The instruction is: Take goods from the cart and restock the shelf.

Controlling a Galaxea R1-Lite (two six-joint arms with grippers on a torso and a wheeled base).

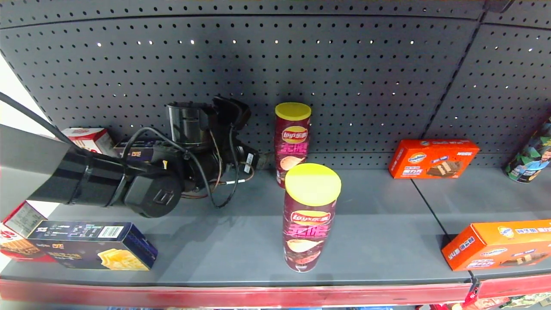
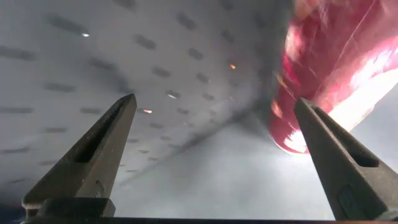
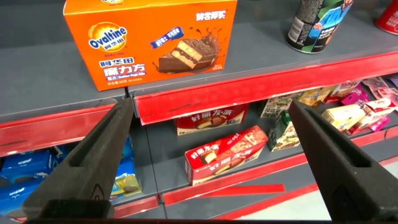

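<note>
Two maroon chip cans with yellow lids stand upright on the grey shelf (image 1: pixel 379 224). One can (image 1: pixel 292 137) is at the back by the pegboard, the other (image 1: pixel 309 215) near the front edge. My left gripper (image 1: pixel 254 159) reaches over the shelf just left of the back can. In the left wrist view this gripper (image 2: pixel 214 102) is open with nothing between its fingers, and the back can (image 2: pixel 329 68) stands close ahead beside one finger. My right gripper (image 3: pixel 210 104) is open and holds nothing, hanging in front of an orange box (image 3: pixel 149 43) at the shelf edge.
Orange boxes lie at the back right (image 1: pixel 432 158) and front right (image 1: pixel 499 243). A dark blue box (image 1: pixel 92 245) lies front left, a red-and-white box (image 1: pixel 88 138) back left. A green printed can (image 1: pixel 531 157) stands far right. Lower shelves hold more boxes (image 3: pixel 227 152).
</note>
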